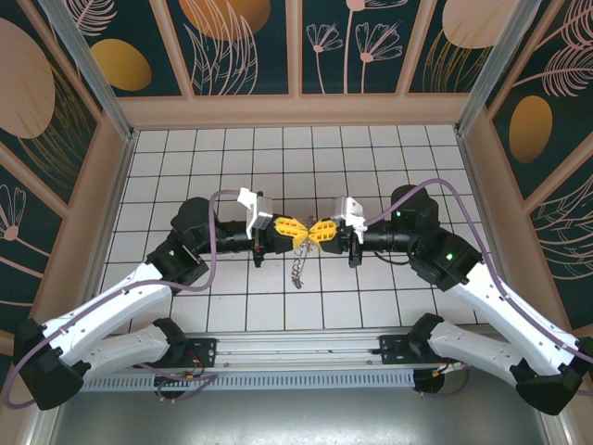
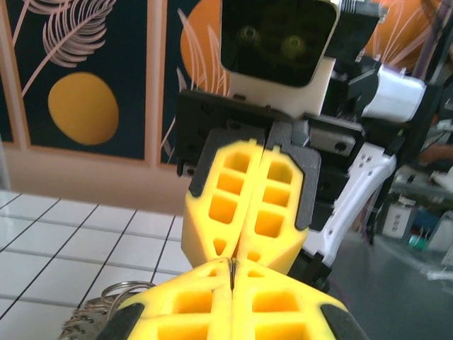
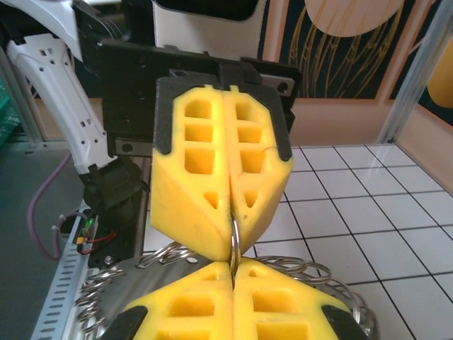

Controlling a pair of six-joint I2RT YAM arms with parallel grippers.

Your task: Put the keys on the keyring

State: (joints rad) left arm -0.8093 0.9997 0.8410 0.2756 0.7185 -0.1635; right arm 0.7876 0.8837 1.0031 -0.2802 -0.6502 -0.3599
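White tiles cover the surface (image 1: 232, 306), above whose middle the left tool (image 1: 296, 229) and right tool (image 1: 316, 232) meet tip to tip — each clamped, it seems, on one wire loop (image 3: 233, 244) of the keyring (image 3: 131, 283), which hangs below them, slightly nearer the left arm.

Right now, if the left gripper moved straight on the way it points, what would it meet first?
The right gripper: its shut yellow fingers face the left gripper tip to tip, nearly touching. A thin wire loop, seemingly pinched by the left gripper, sits between the tips.
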